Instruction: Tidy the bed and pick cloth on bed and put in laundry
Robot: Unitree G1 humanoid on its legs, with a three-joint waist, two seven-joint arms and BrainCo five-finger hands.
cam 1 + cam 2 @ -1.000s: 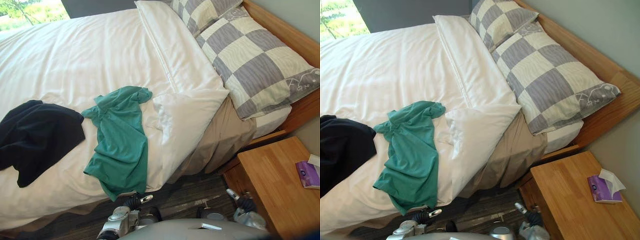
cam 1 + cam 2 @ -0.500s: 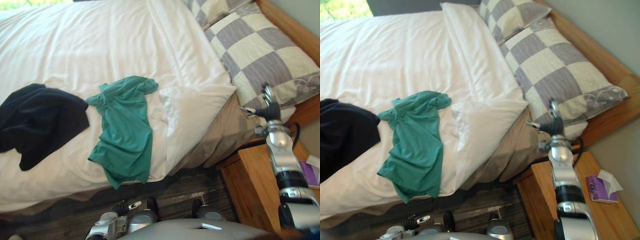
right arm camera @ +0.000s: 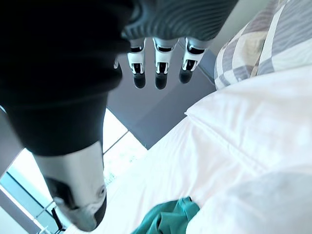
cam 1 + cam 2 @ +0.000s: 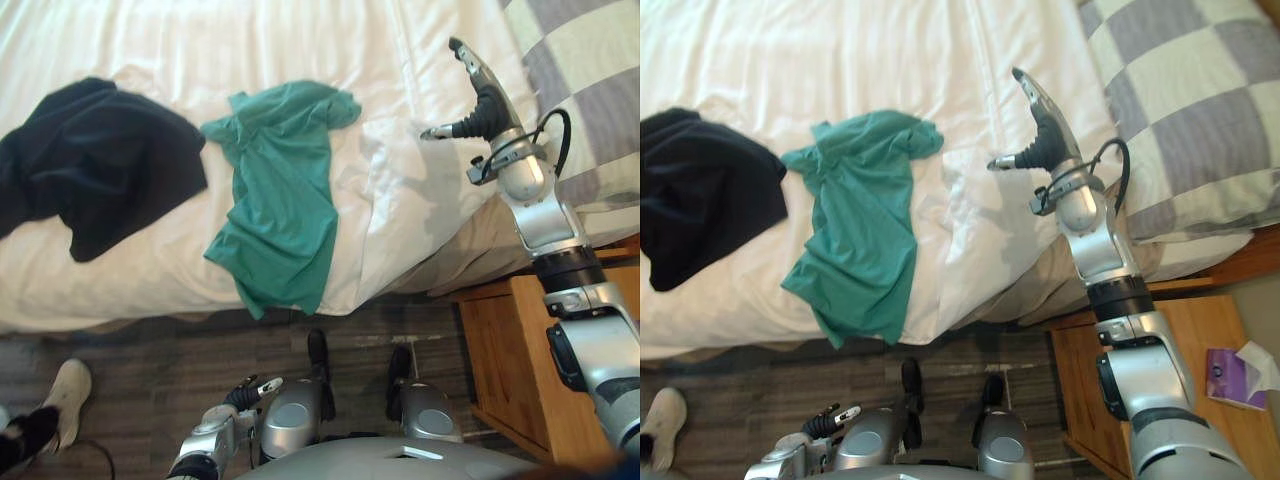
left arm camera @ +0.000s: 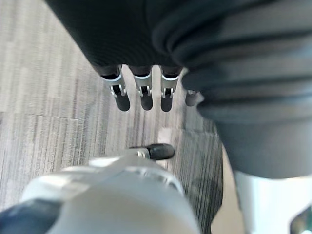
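Left hand (image 4: pixel 243 397) low by the floor, fingers relaxed, empty. Nothing collected yet: green T-shirt (image 4: pixel 280 190) drapes over the bed's near edge, black garment (image 4: pixel 100 170) just beside it. Duvet (image 4: pixel 400 190) corner turned back, unsmoothed. Right hand (image 4: pixel 487 108) raised over that corner, fingers straight, thumb out, holding nothing. Checked pillow (image 4: pixel 590 90) beyond.

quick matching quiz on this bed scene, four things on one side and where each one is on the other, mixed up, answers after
1 green shirt
2 black cloth
3 right hand
4 tissue box

a on the nightstand
b open, above the duvet
c leftmost on the duvet
d mid-bed, reaching the near edge

Pairs: 1-d, 2-c, 3-b, 4-a
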